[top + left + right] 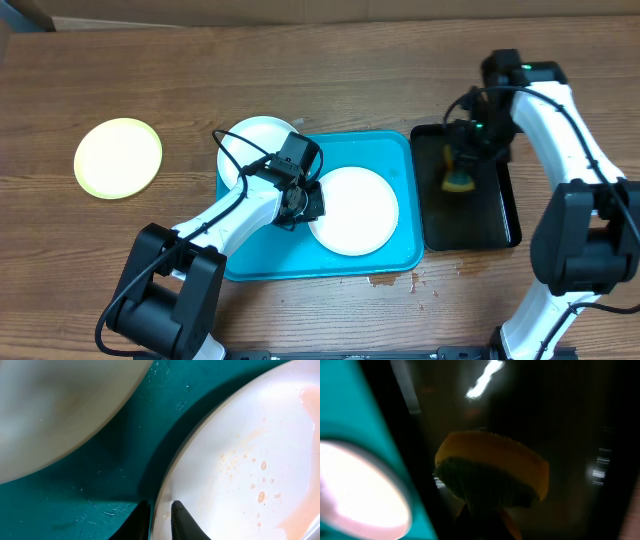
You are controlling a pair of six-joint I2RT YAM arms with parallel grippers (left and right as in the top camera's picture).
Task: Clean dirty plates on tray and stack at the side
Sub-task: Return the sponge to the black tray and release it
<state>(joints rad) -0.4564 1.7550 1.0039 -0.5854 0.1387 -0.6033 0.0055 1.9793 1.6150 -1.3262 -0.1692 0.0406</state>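
The turquoise tray (390,150) holds a white plate (355,212) with faint reddish smears in its middle. A second white plate (255,138) rests over the tray's back left corner. A green-rimmed plate (118,158) lies on the table at far left. My left gripper (308,203) is part open around the middle plate's left rim; in the left wrist view its fingers (160,521) straddle that rim (250,460). My right gripper (462,165) is shut on a yellow and green sponge (460,182) over the black tray; the sponge shows in the middle of the right wrist view (495,475).
A narrow black tray (500,215) stands right of the turquoise tray. Small brown spills (395,281) mark the table by the tray's front right corner. The left wrist view shows scratched tray floor (120,460) between the two plates.
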